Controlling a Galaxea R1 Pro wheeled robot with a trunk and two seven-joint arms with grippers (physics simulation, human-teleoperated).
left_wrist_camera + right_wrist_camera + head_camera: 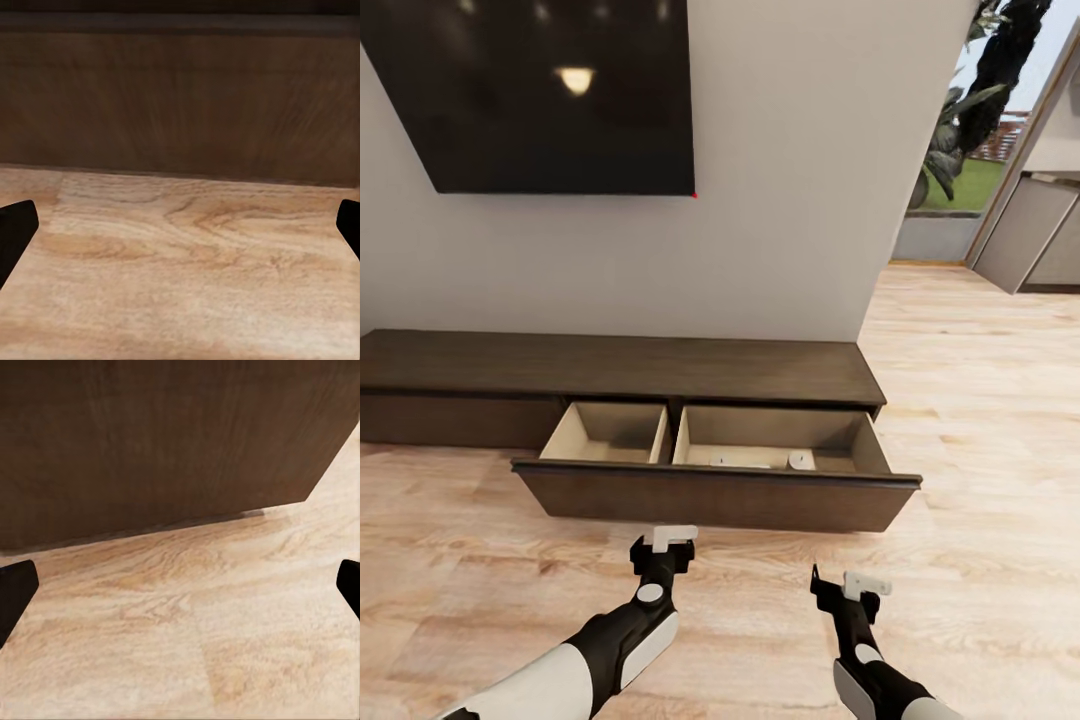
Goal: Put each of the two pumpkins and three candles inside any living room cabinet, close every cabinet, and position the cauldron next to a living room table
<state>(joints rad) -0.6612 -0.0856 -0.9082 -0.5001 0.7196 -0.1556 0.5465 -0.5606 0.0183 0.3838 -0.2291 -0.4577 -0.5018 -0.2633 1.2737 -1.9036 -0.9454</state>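
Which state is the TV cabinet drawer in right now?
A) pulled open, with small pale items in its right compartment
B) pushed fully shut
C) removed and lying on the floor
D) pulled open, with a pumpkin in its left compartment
A: the cabinet has its drawer pulled out, and small pale items lie in the right compartment; the left compartment looks empty.

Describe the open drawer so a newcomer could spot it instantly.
Under the black TV runs a long, low, dark wood cabinet. Its wide drawer at the right end is pulled out over the plank floor, showing two tan compartments; the front to its left sits flush and shut.
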